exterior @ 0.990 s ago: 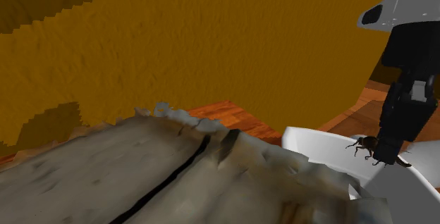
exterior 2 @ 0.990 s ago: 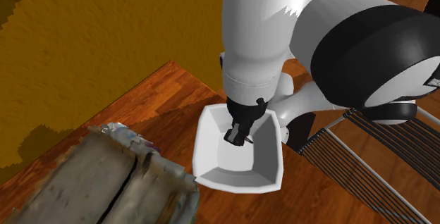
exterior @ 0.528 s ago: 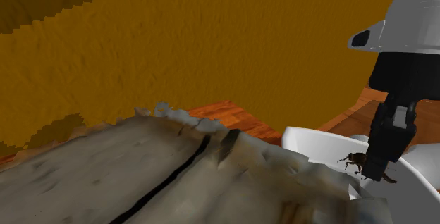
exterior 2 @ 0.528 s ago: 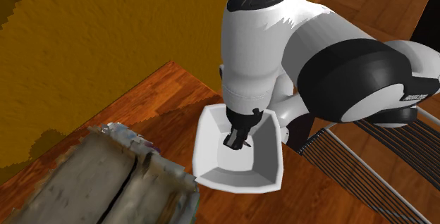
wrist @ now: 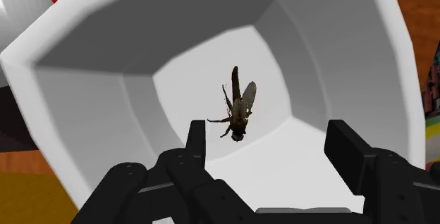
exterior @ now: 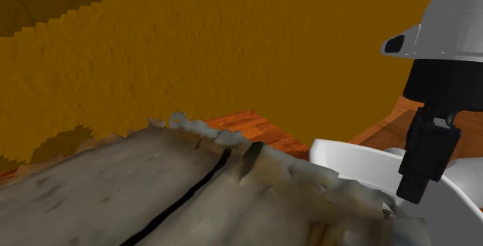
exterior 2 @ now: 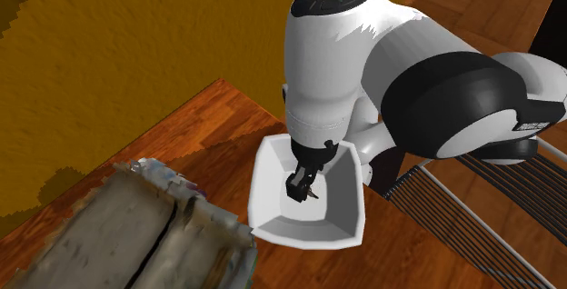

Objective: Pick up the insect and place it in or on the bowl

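Observation:
The white, angular bowl (exterior 2: 263,196) stands on the wooden floor close to my arm's base, and its rim (exterior: 348,155) also shows in the shoulder view. My black gripper (exterior 2: 303,187) reaches down into it. In the wrist view the gripper (wrist: 268,134) is open, its fingers (wrist: 196,134) standing well apart. The insect (wrist: 238,106), brown with pale wings, is inside the bowl (wrist: 92,117) beyond the fingertips, nearer one finger and touching neither. From the shoulder view the gripper (exterior: 412,190) hangs over the bowl's hollow.
A weathered grey slab (exterior: 155,198) with a dark crack rises beside the bowl, on the shoulder view's left. An ochre surface (exterior: 232,43) fills the background. A dark wire rack (exterior 2: 472,205) lies at the second exterior view's right, by the arm's base.
The fingers were shut on the insect and have now opened. The insect has left the grip and is in the bowl. The hand dropped slightly lower into the bowl.

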Robot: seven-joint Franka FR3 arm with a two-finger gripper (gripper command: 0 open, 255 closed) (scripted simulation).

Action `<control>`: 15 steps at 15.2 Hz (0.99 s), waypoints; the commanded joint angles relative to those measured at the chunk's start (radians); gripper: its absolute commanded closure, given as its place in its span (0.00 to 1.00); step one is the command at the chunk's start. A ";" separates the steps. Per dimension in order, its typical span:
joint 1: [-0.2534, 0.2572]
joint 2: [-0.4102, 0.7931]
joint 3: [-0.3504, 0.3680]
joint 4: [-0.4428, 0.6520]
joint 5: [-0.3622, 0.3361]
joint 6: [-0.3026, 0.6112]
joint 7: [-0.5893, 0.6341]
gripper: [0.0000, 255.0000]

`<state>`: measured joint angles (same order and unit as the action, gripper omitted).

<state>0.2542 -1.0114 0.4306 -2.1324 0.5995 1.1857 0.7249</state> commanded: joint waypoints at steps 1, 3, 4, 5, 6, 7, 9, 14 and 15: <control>0.001 -0.003 0.000 0.000 0.000 0.000 0.000 0.00; 0.001 -0.003 0.000 0.001 0.000 0.000 0.000 0.00; 0.001 -0.004 0.000 0.000 0.000 0.000 0.000 0.00; -0.003 0.019 -0.011 0.042 -0.010 -0.022 0.005 0.00; -0.007 0.041 -0.021 0.085 -0.019 -0.044 0.010 0.00; -0.010 0.065 -0.031 0.130 -0.028 -0.066 0.016 0.00; -0.013 0.085 -0.038 0.166 -0.034 -0.083 0.021 0.00; -0.013 0.085 -0.038 0.166 -0.034 -0.083 0.021 0.00; -0.013 0.085 -0.038 0.166 -0.034 -0.083 0.021 0.00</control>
<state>0.2411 -0.9267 0.3923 -1.9670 0.5652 1.1024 0.7459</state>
